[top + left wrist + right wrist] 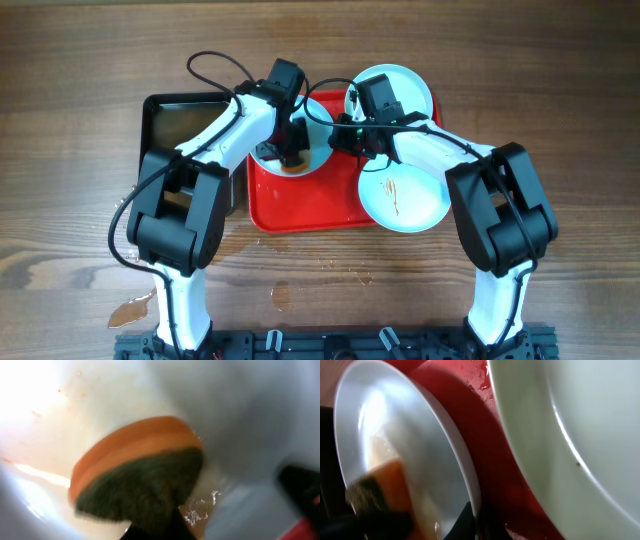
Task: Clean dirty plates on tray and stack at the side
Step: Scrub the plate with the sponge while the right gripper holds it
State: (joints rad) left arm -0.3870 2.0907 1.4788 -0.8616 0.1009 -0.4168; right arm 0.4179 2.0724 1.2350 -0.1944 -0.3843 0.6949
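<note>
The left claw (pixel 290 148) clenches a sponge (pixel 135 475) against the plate (pixel 318 116) at the tray's (pixel 300 210) 11 o'clock; whether the right claw (pixel 345 135) grips cannot be told. A second plate (pixel 410 85) at 1 o'clock and a smeared plate (pixel 400 195) at 4 o'clock wait; none is stacked on the worktop (pixel 80 200).

Both arms reach inward to far centre — left end effector (pixel 290 153) clamped on sponge (pixel 135 475), right end effector (pixel 347 134) grip unclear.
</note>
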